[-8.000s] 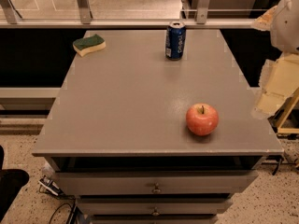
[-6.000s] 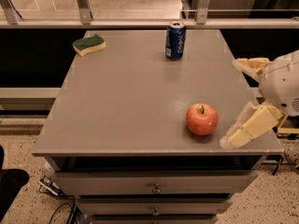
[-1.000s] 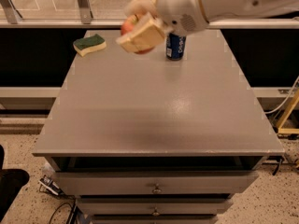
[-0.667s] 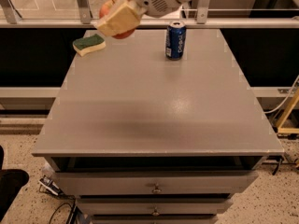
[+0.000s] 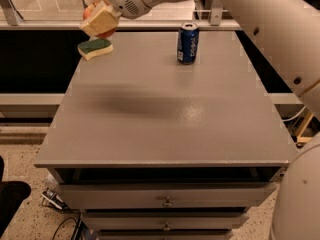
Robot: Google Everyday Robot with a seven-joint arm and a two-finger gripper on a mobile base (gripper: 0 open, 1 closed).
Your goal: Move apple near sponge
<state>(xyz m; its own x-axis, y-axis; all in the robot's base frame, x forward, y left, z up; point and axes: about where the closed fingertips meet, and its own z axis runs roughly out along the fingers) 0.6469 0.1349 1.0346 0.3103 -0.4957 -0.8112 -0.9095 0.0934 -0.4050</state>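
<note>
The sponge (image 5: 95, 48), dark green on top over a pale yellow body, lies at the far left corner of the grey table (image 5: 170, 109). My gripper (image 5: 98, 18) hangs high over the left part of the table, in front of the sponge. It is shut on the red-pink apple (image 5: 105, 33), which is mostly hidden by the cream fingers (image 5: 101, 19); only a red sliver shows below and at the left. The apple is held high in the air, not yet over the sponge.
A blue soda can (image 5: 187, 43) stands upright at the far middle of the table. My white arm (image 5: 260, 29) reaches across the upper right. A railing runs behind the table. Drawers sit under the front edge.
The gripper took hold of the apple at the front right of the table, lifted it, and has carried it left and back, now high above the table, short of the sponge.
</note>
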